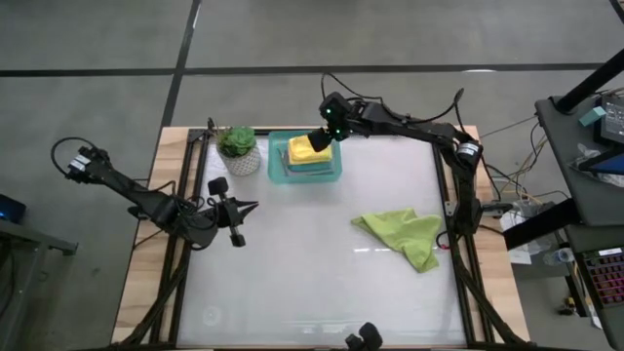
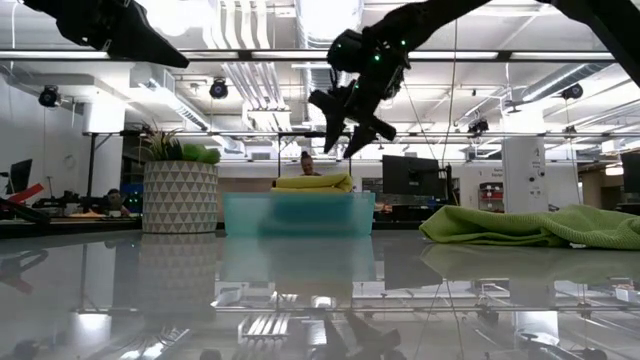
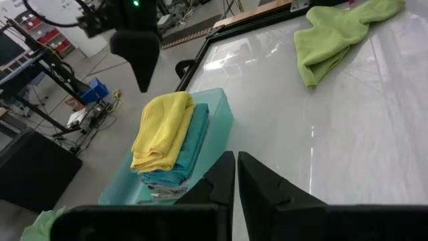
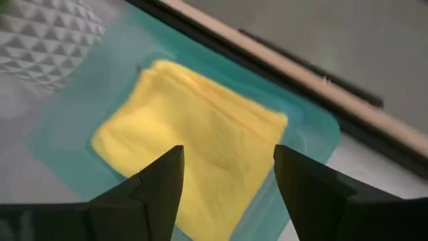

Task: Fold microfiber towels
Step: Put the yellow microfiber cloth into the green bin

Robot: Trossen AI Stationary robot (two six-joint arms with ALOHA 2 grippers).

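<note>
Above the tray (image 1: 278, 166), right gripper (image 1: 325, 135) hovers with jaws apart, holding nothing — the folded yellow towel (image 1: 308, 150) sits below it on top of the stack in the tray. Lime towel (image 1: 409, 236) lies crumpled on the table's right side. Left gripper (image 1: 246, 208) waits at left — jaws together, empty.
</note>
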